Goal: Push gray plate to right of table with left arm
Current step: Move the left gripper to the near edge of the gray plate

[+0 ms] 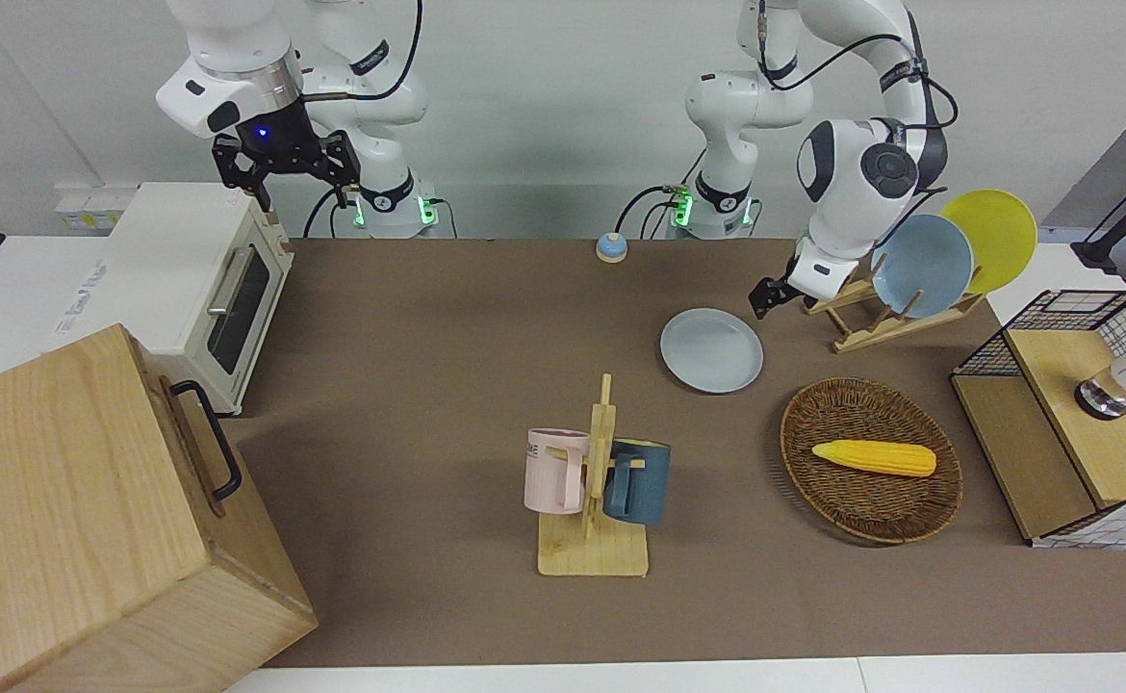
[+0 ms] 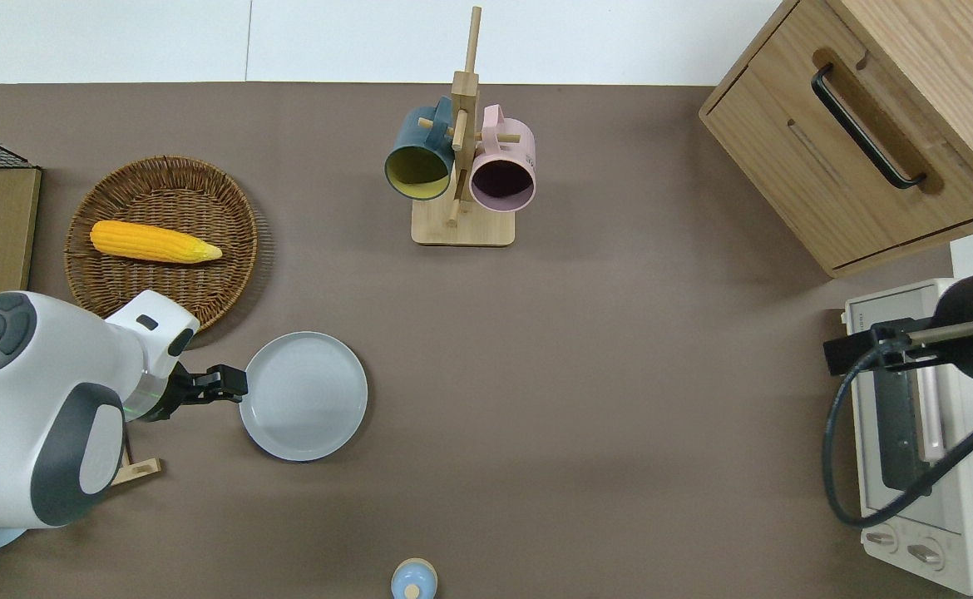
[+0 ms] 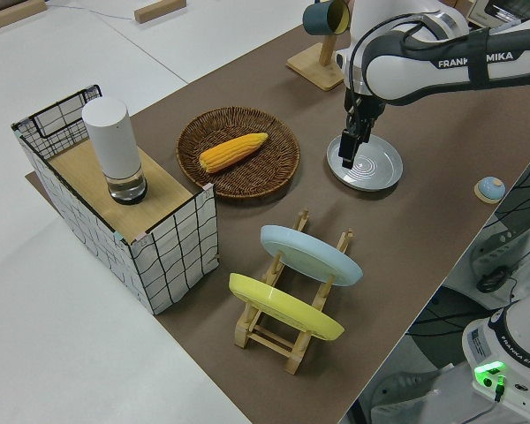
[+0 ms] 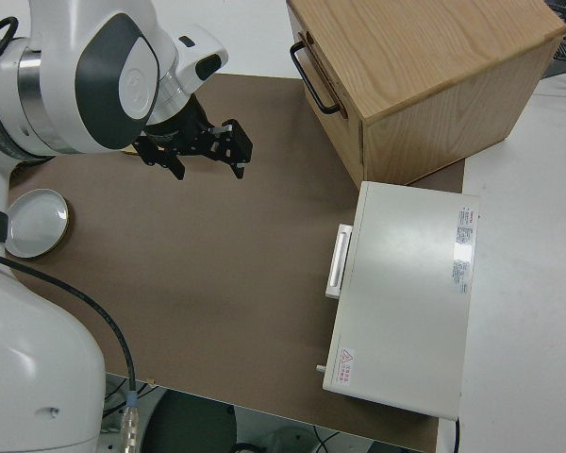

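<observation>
The gray plate (image 1: 712,350) lies flat on the brown table (image 1: 428,318), between the mug rack and the dish rack; it also shows in the overhead view (image 2: 303,396) and the left side view (image 3: 369,166). My left gripper (image 2: 235,383) is shut and empty, low down, with its tips at the plate's rim on the side toward the left arm's end of the table. It also shows in the front view (image 1: 763,298) and the left side view (image 3: 346,159). I cannot tell whether it touches the rim. My right gripper (image 1: 303,197) is open and parked.
A wicker basket (image 1: 813,414) holding a corn cob (image 1: 873,458) is farther from the robots than the plate. A dish rack holds a sky-blue plate (image 1: 921,265) and a yellow plate (image 1: 996,236). A mug rack (image 1: 594,481), a small bell (image 1: 611,247), a toaster oven (image 1: 197,289) and a wooden cabinet (image 1: 91,520) stand around.
</observation>
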Motion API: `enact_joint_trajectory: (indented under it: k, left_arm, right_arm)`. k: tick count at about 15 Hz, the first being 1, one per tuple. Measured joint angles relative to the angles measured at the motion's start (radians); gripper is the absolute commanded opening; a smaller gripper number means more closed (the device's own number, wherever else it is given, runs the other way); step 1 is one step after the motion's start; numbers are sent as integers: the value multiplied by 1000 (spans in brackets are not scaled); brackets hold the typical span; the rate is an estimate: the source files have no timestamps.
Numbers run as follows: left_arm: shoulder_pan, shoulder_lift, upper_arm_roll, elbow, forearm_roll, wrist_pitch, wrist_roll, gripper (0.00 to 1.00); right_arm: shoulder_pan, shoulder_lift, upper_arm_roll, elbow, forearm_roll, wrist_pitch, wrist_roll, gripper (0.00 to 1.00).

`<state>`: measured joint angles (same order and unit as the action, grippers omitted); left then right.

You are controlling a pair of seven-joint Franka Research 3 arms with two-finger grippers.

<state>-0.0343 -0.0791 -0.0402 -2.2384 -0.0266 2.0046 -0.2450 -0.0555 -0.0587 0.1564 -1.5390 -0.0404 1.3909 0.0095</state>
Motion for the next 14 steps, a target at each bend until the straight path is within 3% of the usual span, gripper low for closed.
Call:
enact_joint_trajectory:
  k: [10,14]
  left_arm:
    - [-1,109,-3,-34,0,125,5,887]
    - [-2,137,-6,-38,1,137,72,849]
  right_arm:
    - [0,0,0,0,0,0,0,996]
    - [0,0,0,0,0,0,0,996]
